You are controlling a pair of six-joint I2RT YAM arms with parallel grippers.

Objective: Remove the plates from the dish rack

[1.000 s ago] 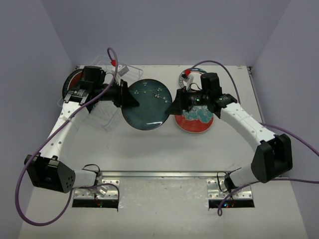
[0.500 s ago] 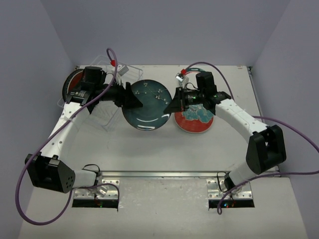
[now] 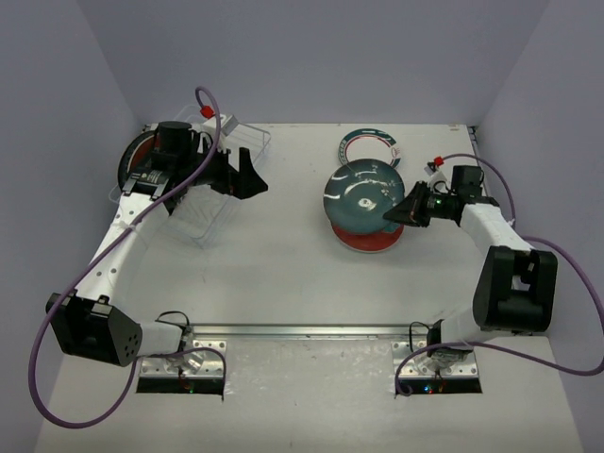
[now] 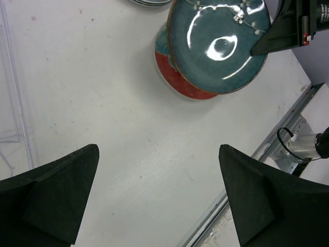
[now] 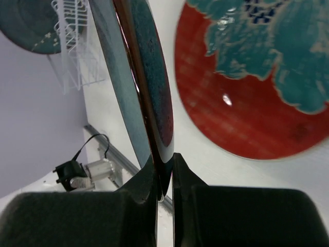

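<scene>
Since a second ago, the dark teal round glazed plate (image 3: 363, 192) had passed from the middle of the table to the right side. It now hung tilted over the red round plate with a teal wave pattern (image 3: 370, 242) that lay flat on the white table (image 3: 283, 274). The right gripper (image 3: 408, 209) had its fingers pinched tight on the teal plate's right rim, the rim seen edge-on between them in the wrist view. The left gripper (image 3: 253, 176) had let go and drawn back left to the clear plastic rectangular dish rack (image 3: 209, 215), where its fingers stood spread wide with nothing between them. A white round plate with a teal and red ring (image 3: 368, 143) lay just beyond the pair on the far side. Another round plate with a red rim (image 3: 132, 156) waited at the rack's left end, partly hidden by the arm. The step in hand looked to be stacking the teal plate on the red one. Doing it well probably called for levelling the wrist first, since a glazed plate held by one rim could swing or slip in so narrow a pinch. It sat a little far and left of the red plate, so easing it nearer before lowering would centre the stack. The fingers should part only once the plate's foot rested, then withdraw to the right without dragging the rim.
</scene>
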